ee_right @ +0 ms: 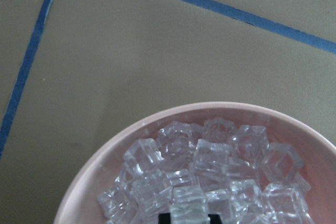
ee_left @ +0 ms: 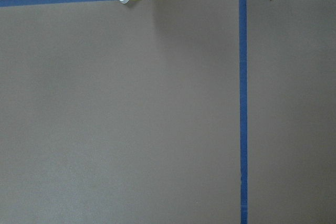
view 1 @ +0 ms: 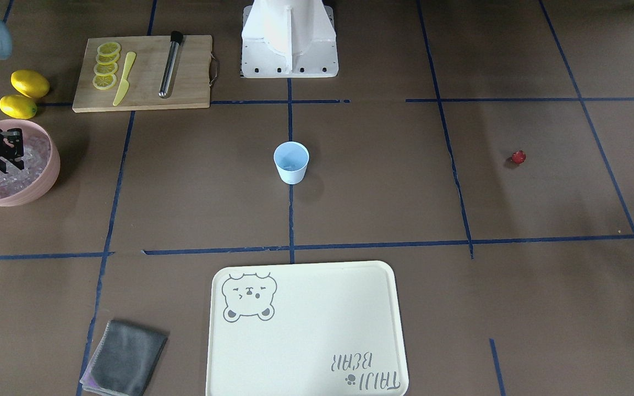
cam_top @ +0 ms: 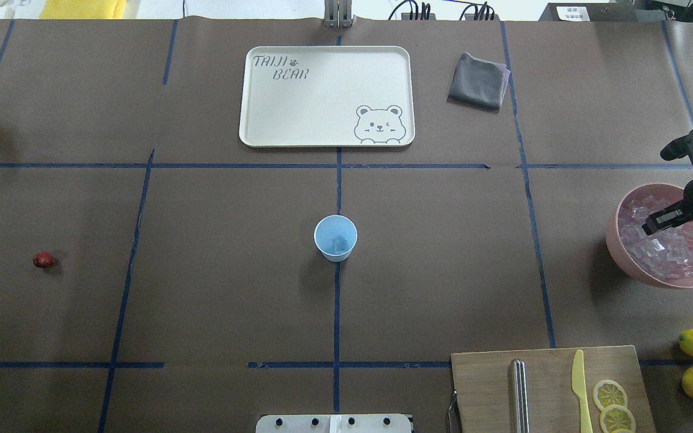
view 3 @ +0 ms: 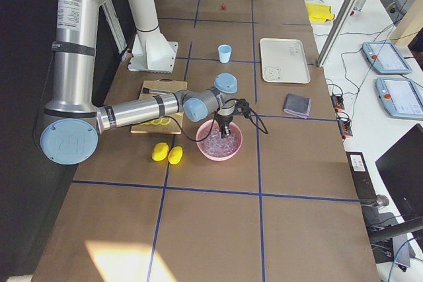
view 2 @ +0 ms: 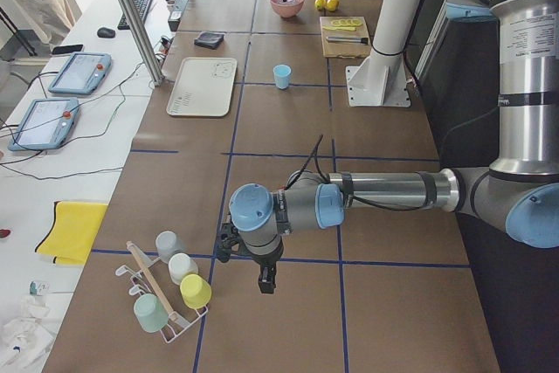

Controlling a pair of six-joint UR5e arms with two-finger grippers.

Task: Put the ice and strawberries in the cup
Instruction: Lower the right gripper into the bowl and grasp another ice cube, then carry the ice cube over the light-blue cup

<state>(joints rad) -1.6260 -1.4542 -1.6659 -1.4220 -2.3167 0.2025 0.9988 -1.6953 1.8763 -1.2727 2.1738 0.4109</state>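
One tray [view 1: 306,330], one cup [view 1: 291,162], one strawberry [view 1: 518,158], right hand [view 1: 13,148] apart, left hand [view 2: 265,284] unclear

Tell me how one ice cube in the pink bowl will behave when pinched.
The ice looks glassy and smooth, so a cube is probably slippery and may squirt out. It lies loosely heaped in the pink bowl, so neighbours will likely shift. Cubes look small, probably light.

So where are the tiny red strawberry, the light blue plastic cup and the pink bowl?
tiny red strawberry [cam_top: 43,260]: overhead view, its middle.
light blue plastic cup [cam_top: 335,255]: overhead view, near wall.
pink bowl [cam_top: 612,237]: overhead view, outer wall.
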